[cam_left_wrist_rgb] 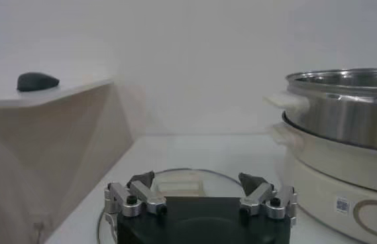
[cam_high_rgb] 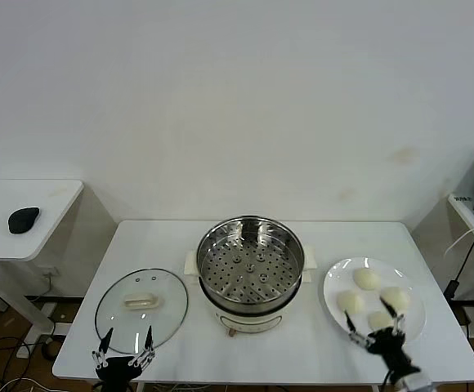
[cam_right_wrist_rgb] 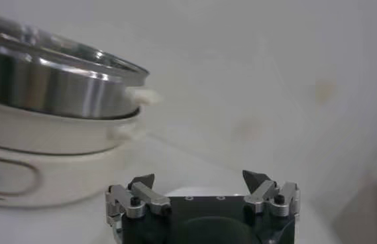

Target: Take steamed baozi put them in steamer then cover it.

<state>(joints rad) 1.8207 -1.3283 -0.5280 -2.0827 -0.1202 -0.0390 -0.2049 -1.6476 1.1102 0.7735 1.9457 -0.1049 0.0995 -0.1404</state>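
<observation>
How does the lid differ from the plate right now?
The lid is clear glass with a cream handle; the plate is opaque white. The lid lies left of the steamer with nothing on it; the plate sits right, holding four baozi. Both are round and flat on the table.

Four cream-white baozi (cam_high_rgb: 368, 279) lie clustered on the worktop's right side. The steamer (cam_high_rgb: 251, 273), a shiny steel pot with a perforated tray on a cream base, stands uncovered at centre. The glass cover (cam_high_rgb: 141, 309) lies flat to its left, handle up.
</observation>
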